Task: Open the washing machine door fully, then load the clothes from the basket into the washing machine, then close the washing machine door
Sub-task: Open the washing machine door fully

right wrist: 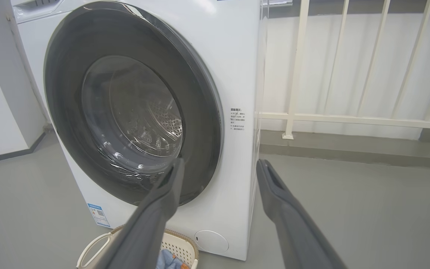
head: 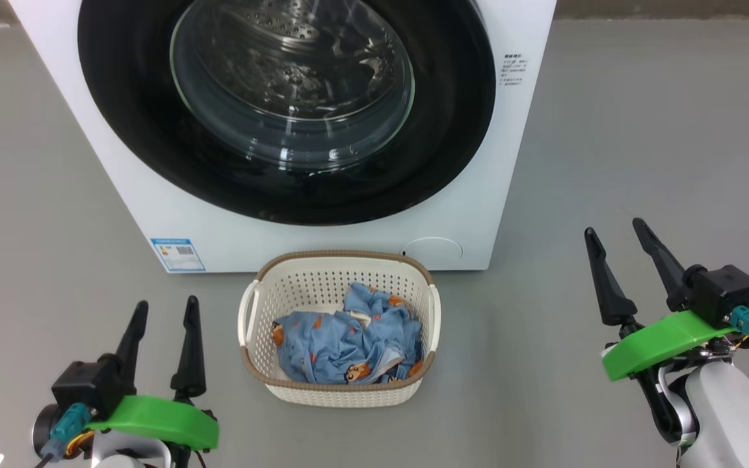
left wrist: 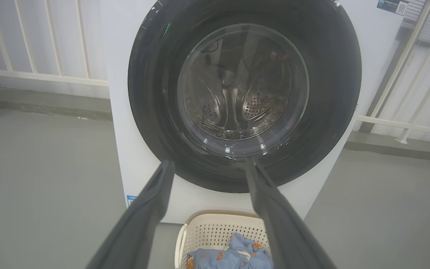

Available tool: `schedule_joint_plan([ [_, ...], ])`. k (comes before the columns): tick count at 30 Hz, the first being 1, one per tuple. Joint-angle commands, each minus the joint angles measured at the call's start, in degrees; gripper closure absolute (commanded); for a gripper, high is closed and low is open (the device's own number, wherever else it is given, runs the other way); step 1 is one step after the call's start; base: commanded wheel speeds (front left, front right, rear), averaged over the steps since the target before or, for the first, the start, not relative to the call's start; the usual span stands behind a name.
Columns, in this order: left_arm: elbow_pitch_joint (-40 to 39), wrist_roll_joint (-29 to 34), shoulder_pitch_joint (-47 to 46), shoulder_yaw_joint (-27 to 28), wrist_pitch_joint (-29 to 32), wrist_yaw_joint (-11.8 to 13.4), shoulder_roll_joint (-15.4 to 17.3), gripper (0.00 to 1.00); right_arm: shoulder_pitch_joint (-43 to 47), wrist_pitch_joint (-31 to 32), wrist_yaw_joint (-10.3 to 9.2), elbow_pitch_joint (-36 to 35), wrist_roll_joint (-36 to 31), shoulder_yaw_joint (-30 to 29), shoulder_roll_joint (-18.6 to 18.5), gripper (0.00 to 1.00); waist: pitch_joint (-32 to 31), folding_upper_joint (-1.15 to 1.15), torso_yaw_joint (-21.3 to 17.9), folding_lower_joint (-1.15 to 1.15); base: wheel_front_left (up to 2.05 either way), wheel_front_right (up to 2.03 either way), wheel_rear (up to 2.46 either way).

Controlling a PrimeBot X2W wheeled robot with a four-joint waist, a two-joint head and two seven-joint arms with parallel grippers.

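Left tool [head: 167,302] spread, right tool [head: 614,226] spread, clothes [head: 347,344] in basket [head: 322,285]

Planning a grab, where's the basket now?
Head view: the basket sits on the floor just before the washing machine, between the left gripper and right gripper.

White front-loading washing machine [head: 147,208], blue label sticker [head: 178,254] at the front's lower left corner. Washing machine door [head: 459,117] shut: glossy black rim, bulging clear glass, steel drum [head: 277,26] visible behind. Cream perforated basket [head: 339,255], brown woven rim, upright just before the machine, holding crumpled light blue bear-print clothes [head: 342,344].
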Motion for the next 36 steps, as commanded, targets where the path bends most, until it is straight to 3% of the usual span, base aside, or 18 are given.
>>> schedule_joint_plan([
  [1, -1.8, -0.1, -2.3, 2.1, -0.5, 0.4, 1.4, 0.0, -2.8, -0.7, 0.31, -1.1, 0.7, 0.6, -0.6, 0.0, 0.8, 0.0, 0.3, 0.0, 0.0, 0.0, 0.0],
  [14, -3.2, 1.1, -3.8, 3.1, -0.5, -0.1, 1.0, 0.0, -8.7, -0.7, 0.31, 0.1, 4.3, -0.9, -2.7, 0.0, 5.6, 0.0, 1.3, 0.0, 0.0, 0.0, 0.0],
  [16, -3.4, 1.3, -4.0, 3.3, -0.5, -0.2, 0.9, 0.0, -9.6, -0.7, 0.31, 0.3, 4.6, -0.9, -3.3, 0.53, 6.2, 0.0, 1.5, 0.0, 0.0, 0.0, 0.0],
  [17, -3.4, 1.5, -4.1, 3.3, -0.5, -0.3, 0.9, 0.0, -10.1, -0.7, 0.31, 0.4, 4.9, -0.9, -3.5, 0.7, 6.5, 0.0, 1.6, 0.0, 0.0, 0.0, 0.0],
  [18, -3.4, 1.6, -4.1, 3.4, -0.5, -0.3, 0.8, 0.0, -10.6, -0.7, 0.31, 0.5, 5.5, -0.9, -3.7, 0.96, 6.8, 0.0, 1.7, 0.0, 0.0, 0.0, 0.0],
  [19, -3.5, 1.7, -4.2, 3.5, -0.5, -0.4, 0.8, 0.0, -11.0, -0.7, 0.31, 0.8, 6.3, -0.9, -4.0, 1.0, 7.1, 0.0, 1.8, 0.0, 0.0, 0.0, 0.0],
  [27, -3.9, 2.2, -5.3, 3.7, -0.5, -1.2, 0.5, 0.0, -15.5, -0.7, 0.31, 4.9, 17.6, -0.2, -5.6, 1.0, 9.4, 0.0, 2.7, 0.0, 0.0, 0.0, 0.0],
  [36, -4.7, 2.9, -6.7, 4.2, -0.5, -1.8, 0.3, 0.0, -23.2, 0.8, 0.31, 7.0, 30.8, 3.8, -11.2, 1.0, 13.2, 0.0, 3.9, 0.0, 0.0, 0.0, 0.0],
])
